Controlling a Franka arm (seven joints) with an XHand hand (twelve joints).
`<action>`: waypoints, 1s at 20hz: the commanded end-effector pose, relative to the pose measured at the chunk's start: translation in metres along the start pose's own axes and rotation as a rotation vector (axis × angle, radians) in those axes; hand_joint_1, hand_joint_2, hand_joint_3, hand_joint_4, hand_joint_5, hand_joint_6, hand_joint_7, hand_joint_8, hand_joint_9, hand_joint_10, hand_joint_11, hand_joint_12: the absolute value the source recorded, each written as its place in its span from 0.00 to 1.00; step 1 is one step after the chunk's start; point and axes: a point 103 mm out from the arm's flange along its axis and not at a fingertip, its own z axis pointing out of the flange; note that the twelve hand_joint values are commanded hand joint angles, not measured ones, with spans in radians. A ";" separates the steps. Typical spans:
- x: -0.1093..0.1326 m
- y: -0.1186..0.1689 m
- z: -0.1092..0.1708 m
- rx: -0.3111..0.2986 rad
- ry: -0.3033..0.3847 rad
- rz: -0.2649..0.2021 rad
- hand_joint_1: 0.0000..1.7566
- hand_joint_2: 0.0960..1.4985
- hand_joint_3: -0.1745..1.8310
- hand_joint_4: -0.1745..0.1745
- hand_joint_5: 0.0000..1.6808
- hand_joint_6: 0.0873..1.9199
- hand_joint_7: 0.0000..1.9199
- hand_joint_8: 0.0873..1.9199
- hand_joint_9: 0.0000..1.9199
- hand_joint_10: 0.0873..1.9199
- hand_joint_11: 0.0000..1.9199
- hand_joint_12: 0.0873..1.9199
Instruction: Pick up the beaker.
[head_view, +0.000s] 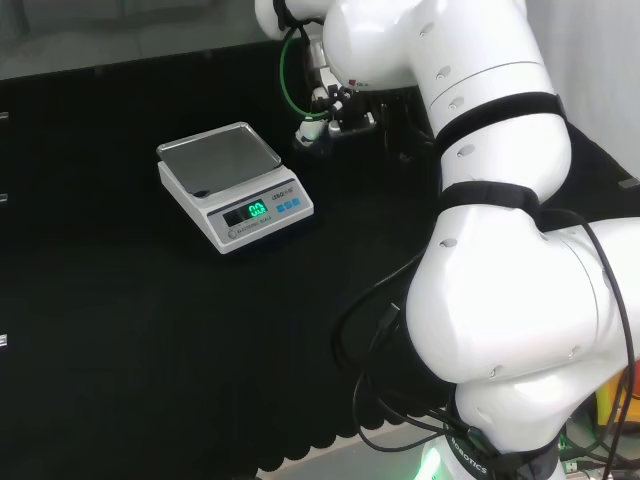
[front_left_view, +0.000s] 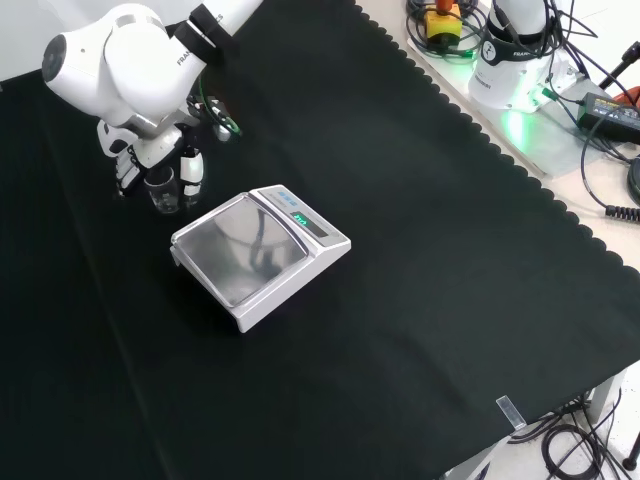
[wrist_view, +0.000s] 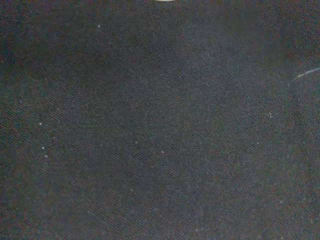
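So the hand (front_left_view: 150, 160) sits at the front view's 10 o'clock, fingers hanging down either side of the small clear beaker (front_left_view: 165, 190) standing on the black cloth (front_left_view: 420, 250). Can't tell if they're actually closed on the glass. I'd get thumb and fingers on opposite walls, then lift straight up. The scale (front_left_view: 258, 255) sits just beside the beaker at its 4 o'clock, so don't swing that way.
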 end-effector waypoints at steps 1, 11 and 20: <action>-0.004 -0.006 0.007 -0.098 -0.023 0.050 0.41 0.54 0.29 0.24 0.20 0.00 0.24 0.38 0.32 0.36 0.39 0.63; 0.010 -0.012 -0.006 -0.222 -0.061 0.046 0.57 0.46 0.40 0.01 0.44 0.11 0.53 0.31 0.73 0.10 0.77 0.32; 0.017 -0.023 -0.031 -0.207 -0.065 0.031 0.62 0.46 0.40 0.00 0.45 0.27 0.64 0.29 0.83 0.01 0.87 0.24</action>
